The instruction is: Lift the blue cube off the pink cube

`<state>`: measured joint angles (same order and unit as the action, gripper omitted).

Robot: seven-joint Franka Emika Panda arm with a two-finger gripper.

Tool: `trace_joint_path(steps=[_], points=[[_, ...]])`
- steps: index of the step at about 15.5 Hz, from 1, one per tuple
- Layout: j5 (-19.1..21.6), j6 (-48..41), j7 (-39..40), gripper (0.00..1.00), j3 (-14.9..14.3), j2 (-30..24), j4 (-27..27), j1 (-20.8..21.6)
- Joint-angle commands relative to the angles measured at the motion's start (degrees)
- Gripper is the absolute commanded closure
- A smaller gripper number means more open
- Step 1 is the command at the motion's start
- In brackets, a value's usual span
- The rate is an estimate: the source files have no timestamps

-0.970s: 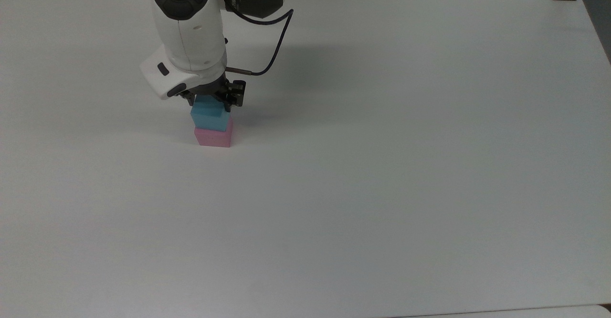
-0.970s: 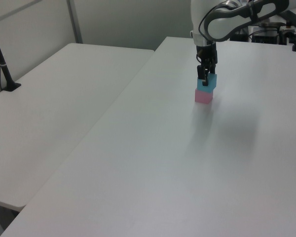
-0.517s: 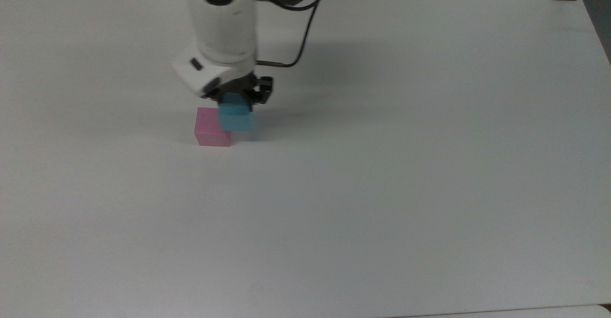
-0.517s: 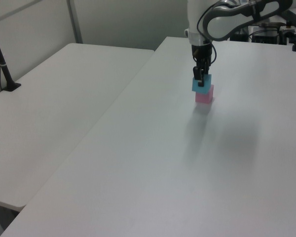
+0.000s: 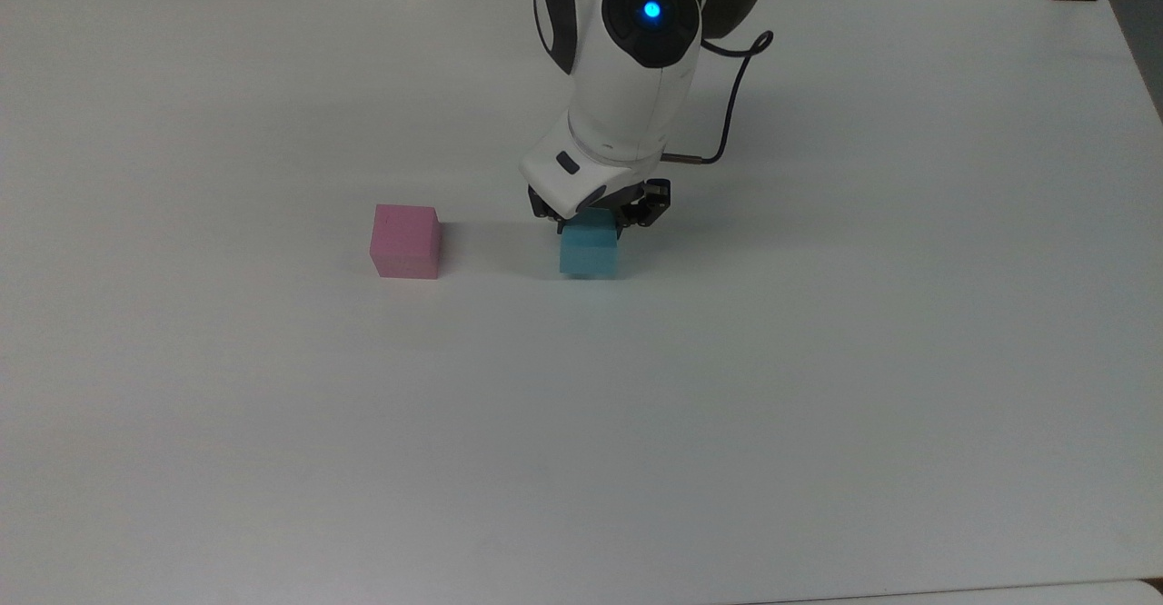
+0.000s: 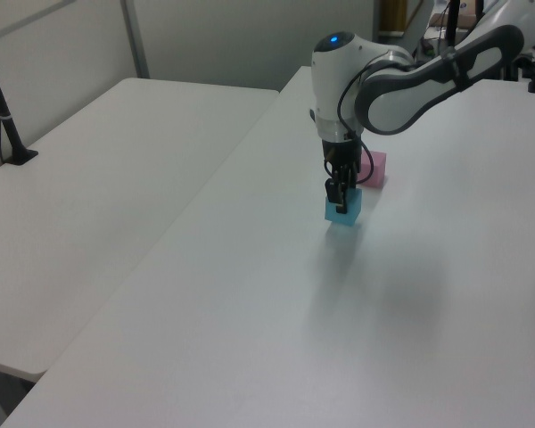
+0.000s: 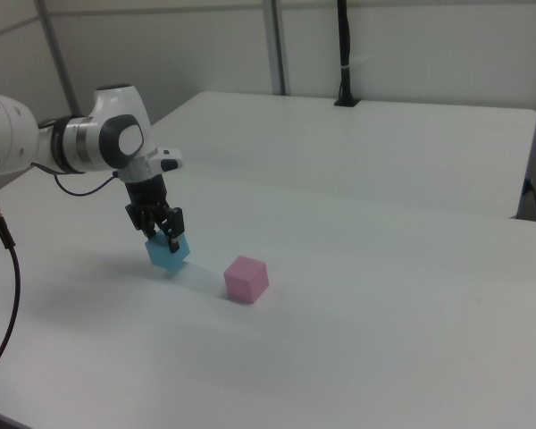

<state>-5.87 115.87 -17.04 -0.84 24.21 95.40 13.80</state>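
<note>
The blue cube [image 5: 589, 252] [image 6: 343, 209] [image 7: 168, 253] sits low over the white table [image 5: 818, 360], to the top view's right of the pink cube. My gripper [image 5: 595, 222] [image 6: 340, 201] [image 7: 163, 234] comes down on it from above and is shut on the blue cube. The cube does not touch the table. The pink cube [image 5: 405, 241] [image 6: 375, 168] [image 7: 247, 278] stands alone on the table with nothing on top, about two cube widths away from the blue one.
A black cable [image 5: 727, 105] loops from the arm's wrist. A second white table [image 6: 98, 178] adjoins in the left view's left, with a black post [image 6: 4, 116] on it. A black post [image 7: 344, 54] stands on the far table in the right view.
My gripper has carried the blue cube off the pink cube and to the top view's right, then lowered it near the table. The pink cube has stayed in place.
</note>
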Motion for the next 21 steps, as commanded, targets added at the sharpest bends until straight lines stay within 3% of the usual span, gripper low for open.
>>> trace_joint_path(steps=[1, 4, 8, 13, 16, 21], points=[[-0.46, 0.50, -1.33, 0.00, -0.65, -0.83, -1.26, 0.35], [-0.11, -0.29, -1.07, 0.00, -0.74, -3.71, -1.71, 0.00], [-0.02, -7.84, -0.37, 0.00, -1.53, -10.74, -1.71, -0.35], [2.52, -17.16, 1.73, 0.00, -1.44, -20.59, -1.01, -4.04], [4.73, -20.85, 6.04, 0.00, -0.65, -22.19, -1.09, -7.38], [4.73, -21.21, 6.22, 0.00, -0.83, -22.19, -1.36, -7.47]])
